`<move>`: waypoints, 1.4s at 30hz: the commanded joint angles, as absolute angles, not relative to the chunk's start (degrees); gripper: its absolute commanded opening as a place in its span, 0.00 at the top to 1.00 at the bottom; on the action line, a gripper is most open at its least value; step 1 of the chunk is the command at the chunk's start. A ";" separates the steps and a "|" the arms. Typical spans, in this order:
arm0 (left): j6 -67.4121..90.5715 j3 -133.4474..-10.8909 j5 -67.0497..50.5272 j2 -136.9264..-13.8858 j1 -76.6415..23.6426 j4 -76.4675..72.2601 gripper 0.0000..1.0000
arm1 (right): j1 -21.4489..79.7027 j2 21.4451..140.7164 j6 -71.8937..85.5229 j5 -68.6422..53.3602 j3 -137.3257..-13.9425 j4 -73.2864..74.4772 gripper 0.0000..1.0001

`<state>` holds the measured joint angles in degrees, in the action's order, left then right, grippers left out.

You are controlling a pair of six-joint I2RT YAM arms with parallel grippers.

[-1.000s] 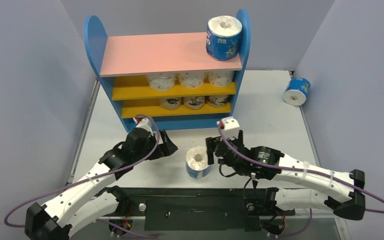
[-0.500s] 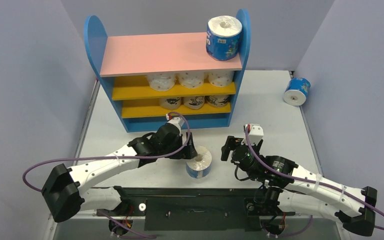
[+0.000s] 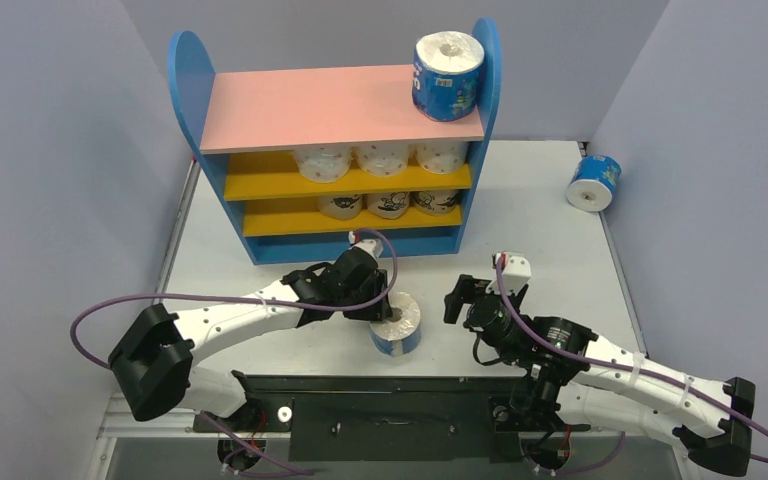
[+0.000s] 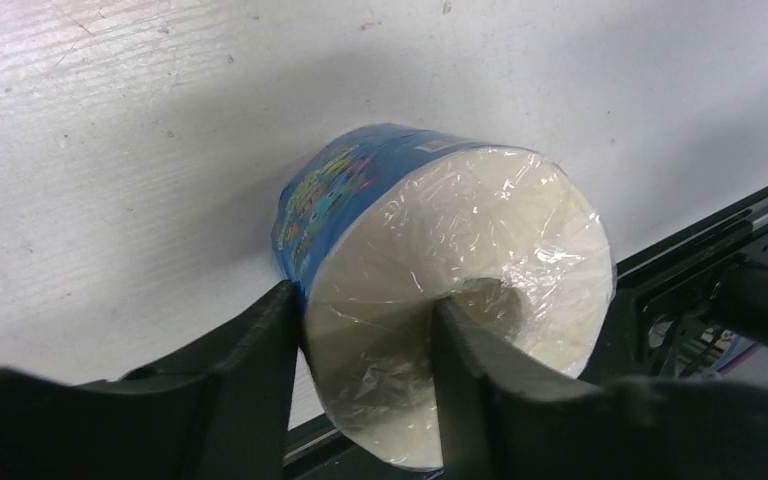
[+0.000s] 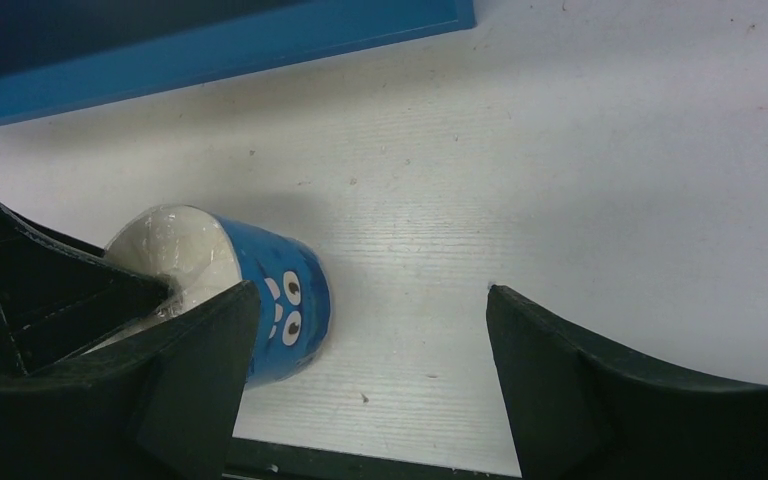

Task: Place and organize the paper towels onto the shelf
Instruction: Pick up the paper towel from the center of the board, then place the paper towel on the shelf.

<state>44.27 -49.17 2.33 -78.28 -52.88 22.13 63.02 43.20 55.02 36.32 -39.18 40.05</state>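
A blue-and-white wrapped paper towel roll [image 3: 398, 324] stands on end on the table near the front edge. My left gripper [image 3: 384, 304] is shut on its wall, one finger [image 4: 460, 370] in the hollow core and the other [image 4: 260, 360] against the outside. In the left wrist view the roll [image 4: 460, 230] fills the middle, with the left gripper [image 4: 363, 300] clamped on it. To the right of the roll [image 5: 285, 300], my right gripper [image 3: 457, 300] stands open and empty, its jaws [image 5: 370, 295] over bare table. The shelf [image 3: 310, 105] stands behind.
One blue roll [image 3: 448, 76] stands on the pink top at the right. Three white dotted rolls [image 3: 382, 157] line the upper yellow board and three tan cartoon rolls [image 3: 388, 204] the lower. Another blue roll [image 3: 594, 182] lies by the right wall. The shelf's blue base [image 5: 210, 40] is near.
My left arm reached right to the roll and its jaws closed on the roll's wall. My right gripper drew back to the right, away from the roll, staying open.
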 commanded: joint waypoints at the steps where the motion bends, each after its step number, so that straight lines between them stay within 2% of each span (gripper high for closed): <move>1: 42.48 -51.25 3.52 -78.16 -53.12 21.76 0.72 | 62.75 42.16 56.01 38.87 -39.01 37.77 0.21; 5: 41.96 -52.70 5.36 -73.63 -53.14 24.88 0.91 | 62.75 41.43 55.70 39.64 -39.58 37.86 0.22; 9: 40.69 -57.93 8.95 -66.83 -53.13 32.20 1.00 | 62.75 40.03 54.78 40.69 -40.31 37.79 0.22; 18: 34.99 -83.17 18.27 -60.41 -53.00 47.30 1.00 | 62.75 39.80 50.61 42.68 -42.52 37.19 0.22; 26: 25.23 -107.24 24.37 -68.58 -50.66 45.01 1.00 | 62.75 40.40 45.43 42.54 -44.33 31.39 0.22; 32: 23.65 -125.25 16.38 -81.19 -39.50 45.47 1.00 | 62.74 42.58 42.68 43.43 -46.55 29.21 0.22; 42: 26.79 -142.03 8.01 -97.20 -30.84 43.49 1.00 | 62.62 43.37 38.68 44.30 -46.34 23.99 0.22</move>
<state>25.28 -134.47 13.30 -94.37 -32.69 48.29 63.00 42.92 41.12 41.93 -44.62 28.08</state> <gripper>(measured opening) 0.354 0.778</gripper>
